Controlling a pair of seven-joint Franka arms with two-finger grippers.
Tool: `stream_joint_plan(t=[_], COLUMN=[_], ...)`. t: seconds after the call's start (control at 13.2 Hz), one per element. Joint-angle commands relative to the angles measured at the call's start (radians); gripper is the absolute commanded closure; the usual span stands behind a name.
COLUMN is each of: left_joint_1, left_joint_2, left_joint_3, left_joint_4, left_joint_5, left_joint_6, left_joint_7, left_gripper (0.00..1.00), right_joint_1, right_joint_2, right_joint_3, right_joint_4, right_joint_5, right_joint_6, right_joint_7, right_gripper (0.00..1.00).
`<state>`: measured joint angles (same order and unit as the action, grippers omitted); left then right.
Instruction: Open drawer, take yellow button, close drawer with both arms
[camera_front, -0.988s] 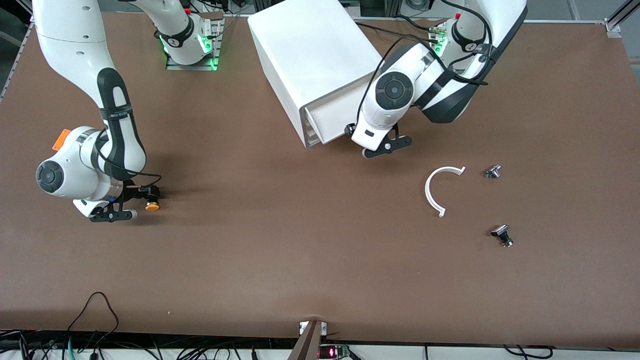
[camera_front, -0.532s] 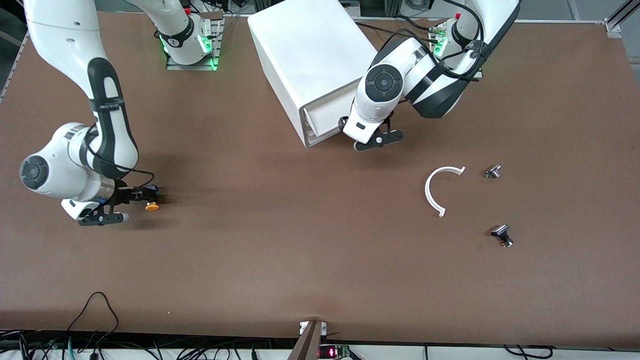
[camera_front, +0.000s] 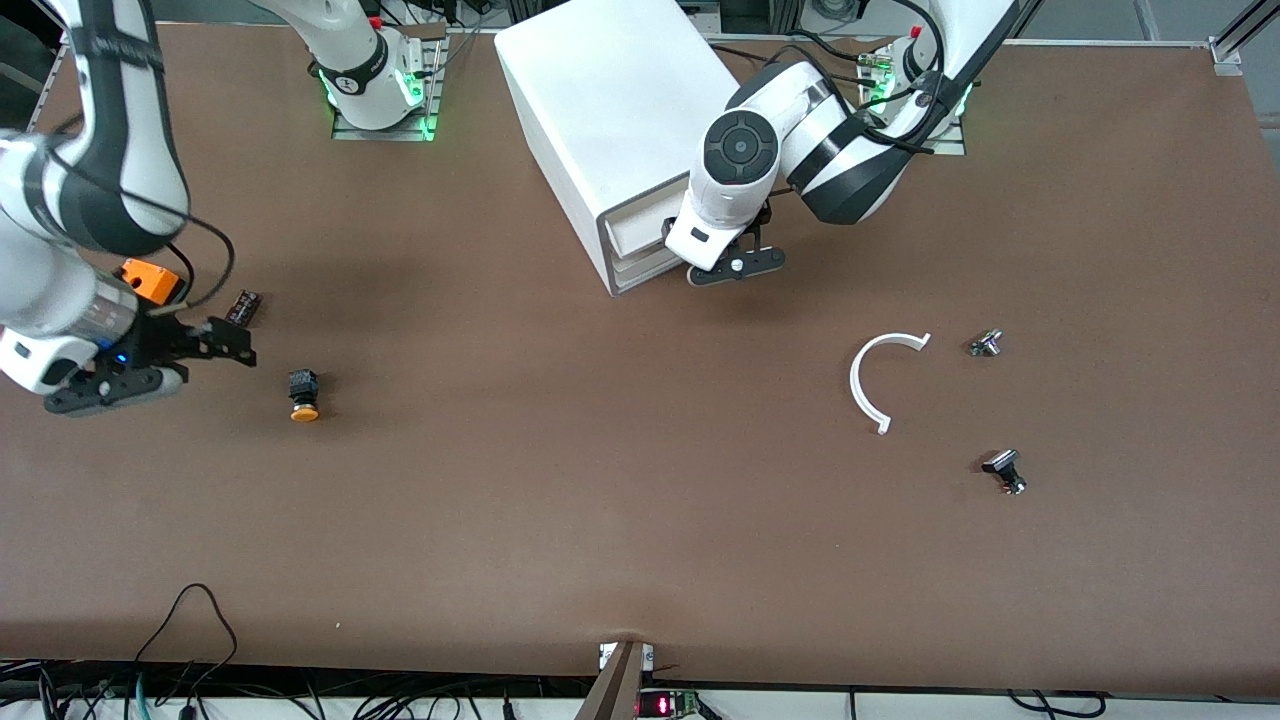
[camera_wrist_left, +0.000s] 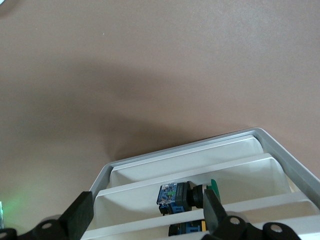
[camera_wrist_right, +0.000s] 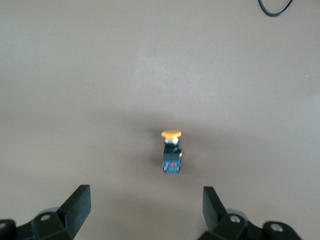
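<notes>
Front view: the button (camera_front: 303, 394) lies alone on the table (camera_front: 600, 500) toward the right arm's end, set down. Right gripper (camera_front: 150, 365) hangs beside it, released and empty. Left gripper (camera_front: 735, 262) sits at the drawer (camera_front: 640, 235) front, jaws spread, likely placed to push. White arc (camera_front: 880, 380) and silver buttons (camera_front: 1003, 470) lie well apart.

Left wrist view: drawer (camera_wrist_left: 200, 175) nearly in; another switch (camera_wrist_left: 182, 195) inside.

Right wrist view: button (camera_wrist_right: 171, 150) clear of fingers (camera_wrist_right: 77, 205).

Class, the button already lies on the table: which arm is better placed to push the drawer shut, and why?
Left. Its open end effector sits at the drawer front; the right end effector, open, hangs near the button.
</notes>
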<state>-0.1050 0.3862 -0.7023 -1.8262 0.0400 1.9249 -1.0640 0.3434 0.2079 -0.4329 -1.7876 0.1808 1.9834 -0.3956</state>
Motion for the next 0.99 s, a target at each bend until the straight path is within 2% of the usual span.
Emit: stream_joint_plan(t=[0.0,0.23,0.38,0.46,0.53,0.68,0.76,0.91], left_joint_1=[0.002,0.007,0.016,0.016,0.018,0.027,0.021,0.016], left_joint_2=[-0.029,-0.029,-0.030,-0.030,-0.030,-0.030,-0.029,-0.026], left_joint_3=[-0.022,-0.022,-0.023,-0.023,-0.023,-0.022,-0.022,-0.022], left_joint_4=[-0.016,-0.015,-0.012,-0.005,-0.004,-0.005,-0.005,-0.007], left_joint_5=[-0.040,-0.043,-0.078,-0.095,-0.098,-0.098,-0.098,-0.100], left_joint_6=[0.002,0.000,-0.015,-0.030,-0.043,-0.053,-0.053,-0.053], left_joint_7=[-0.014,-0.011,-0.007,-0.007,-0.002,0.004,-0.004,-0.010], left_gripper=[0.03,0.03,0.03,0.03,0.03,0.03,0.03,0.03], right_joint_1=[0.002,0.002,-0.013,-0.033,-0.096,-0.241,-0.277,-0.319], right_joint_2=[-0.088,-0.146,-0.192,-0.224,-0.249,-0.281,-0.283,-0.282], right_joint_3=[0.002,0.019,0.087,0.138,0.220,0.404,0.443,0.468], right_joint_4=[-0.007,0.011,0.025,0.025,0.027,0.027,0.030,0.048], right_joint_5=[-0.044,-0.061,-0.131,-0.151,-0.152,-0.153,-0.152,-0.152], right_joint_6=[-0.093,-0.196,-0.244,-0.282,-0.310,-0.337,-0.357,-0.364], right_joint_7=[0.000,0.192,0.297,0.378,0.474,0.497,0.509,0.505], right_gripper=[0.01,0.01,0.01,0.01,0.01,0.01,0.01,0.01])
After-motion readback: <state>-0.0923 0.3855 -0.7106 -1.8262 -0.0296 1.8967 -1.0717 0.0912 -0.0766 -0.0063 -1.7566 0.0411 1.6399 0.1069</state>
